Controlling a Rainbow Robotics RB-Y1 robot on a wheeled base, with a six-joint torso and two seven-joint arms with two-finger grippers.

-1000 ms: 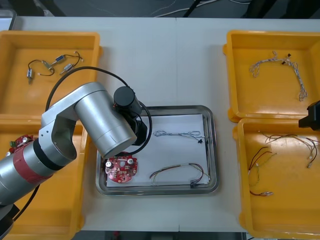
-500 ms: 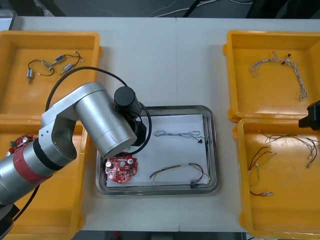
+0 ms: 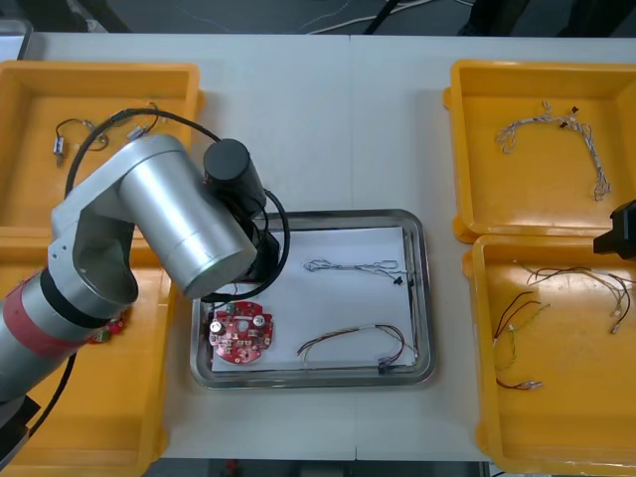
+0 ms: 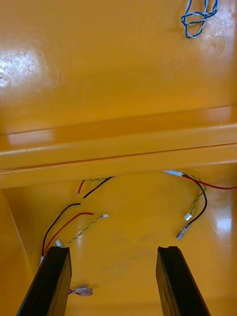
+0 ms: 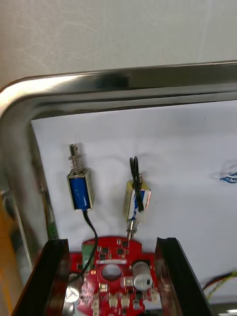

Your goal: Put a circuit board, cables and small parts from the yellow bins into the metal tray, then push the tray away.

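Left gripper, jaws apart, over small parts in central tray; right gripper, jaws apart, over cables in lower-right bin.

Bright, even light falls from above on the table. The bin floor shows pale glare patches (almost wet-looking), and the tray rim a white streak. The left arm gleams and throws a soft shadow beneath.

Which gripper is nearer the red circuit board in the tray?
Left. The left gripper is above the small parts by the round red circuit board in the metal tray; the right gripper is far off, over the near right yellow bin.
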